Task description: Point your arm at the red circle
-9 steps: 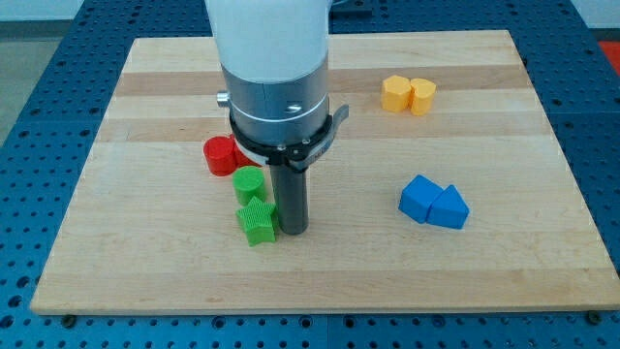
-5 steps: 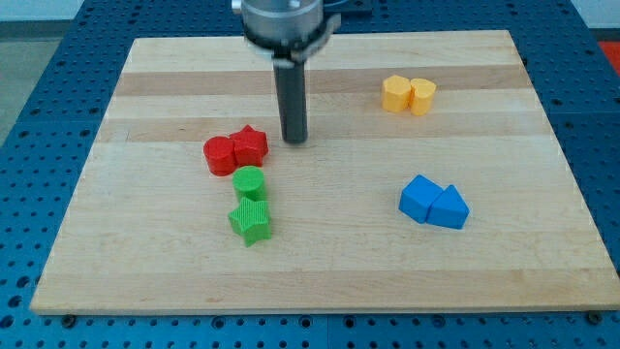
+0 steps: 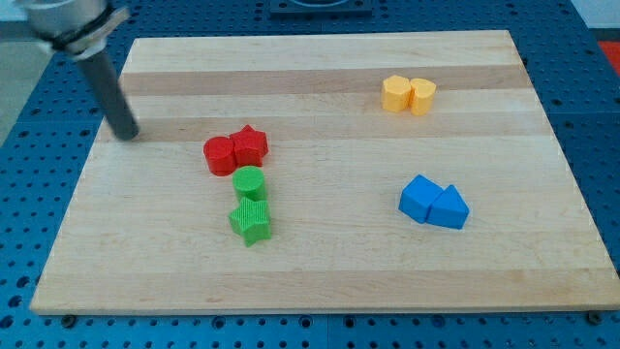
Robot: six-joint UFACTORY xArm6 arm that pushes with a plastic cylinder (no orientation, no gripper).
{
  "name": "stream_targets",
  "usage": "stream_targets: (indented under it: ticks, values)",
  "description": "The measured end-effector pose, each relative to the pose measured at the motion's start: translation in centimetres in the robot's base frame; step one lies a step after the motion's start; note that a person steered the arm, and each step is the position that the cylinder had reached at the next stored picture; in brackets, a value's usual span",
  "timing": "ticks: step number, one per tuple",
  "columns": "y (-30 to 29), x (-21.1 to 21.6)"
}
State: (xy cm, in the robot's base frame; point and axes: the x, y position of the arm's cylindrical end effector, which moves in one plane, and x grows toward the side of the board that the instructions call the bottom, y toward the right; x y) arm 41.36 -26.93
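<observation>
The red circle lies left of the board's middle, touching a red star on its right. My tip rests on the board near its left edge, well to the left of the red circle and slightly higher in the view. It touches no block.
A green circle and a green star sit just below the red pair. Two yellow blocks lie at the upper right. A blue block and a blue triangle lie at the right. The wooden board sits on a blue perforated table.
My tip moved from beside the green star up past the red star, then far left to the board's left edge. The green star shifted slightly left; the other blocks stayed put.
</observation>
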Motion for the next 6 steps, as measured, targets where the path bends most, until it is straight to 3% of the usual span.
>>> stream_targets:
  ticks: [1,2,3,4,6]
  values:
    - [0.4,5.7]
    - [5.9,12.7]
    - [12.8,11.6]
    - [13.6,11.4]
    - [14.8,7.1]
